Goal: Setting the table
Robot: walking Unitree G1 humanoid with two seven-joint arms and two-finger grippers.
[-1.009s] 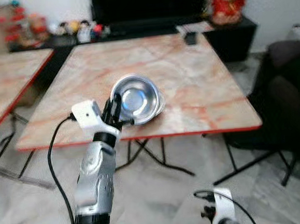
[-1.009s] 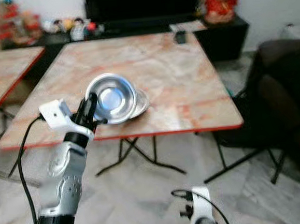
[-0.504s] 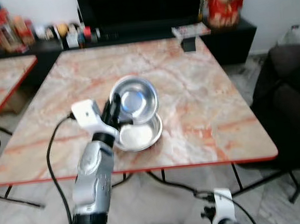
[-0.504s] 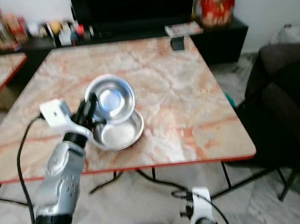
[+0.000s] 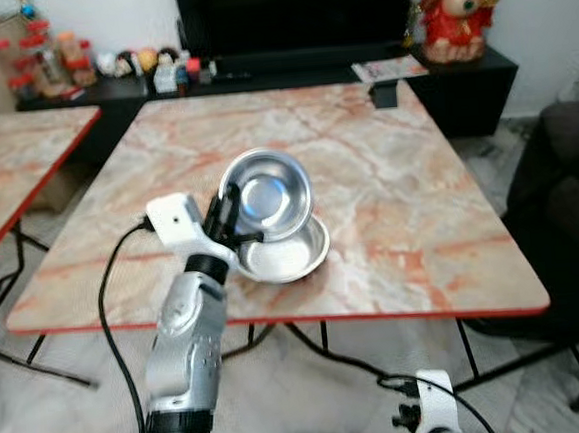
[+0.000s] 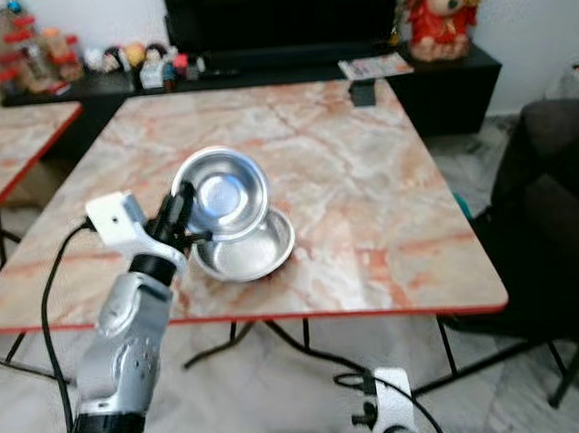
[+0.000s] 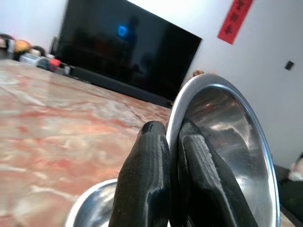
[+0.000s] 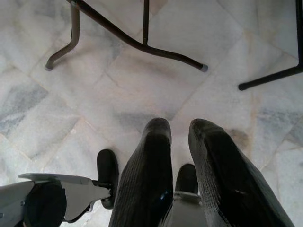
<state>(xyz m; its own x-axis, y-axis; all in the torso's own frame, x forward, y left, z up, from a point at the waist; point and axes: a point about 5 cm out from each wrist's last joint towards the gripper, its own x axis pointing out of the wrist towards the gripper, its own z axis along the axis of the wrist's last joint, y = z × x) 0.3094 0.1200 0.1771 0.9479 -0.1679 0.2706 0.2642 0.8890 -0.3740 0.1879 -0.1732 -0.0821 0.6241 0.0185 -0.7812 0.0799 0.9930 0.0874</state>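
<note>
Two steel bowls, one on bench [image 5: 390, 219] | left end effector [image 5: 228, 219] pinches rim of upper bowl [image 5: 265, 195], tilted above lower bowl [image 5: 292, 253] resting on bench near front edge | right end effector [image 8: 180, 142] hangs over floor [image 8: 213, 56], fingers nearly together, holding nothing

Marble-patterned table [image 5: 390, 219] with red edging.
Carries a steel bowl [image 5: 291, 258] near the front edge, a small dark object [image 5: 384, 94] at the far edge.

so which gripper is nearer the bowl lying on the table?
Left. The left gripper hangs just above the bowl on the table, pinching a second bowl's rim. The right gripper hangs low over the floor.
</note>
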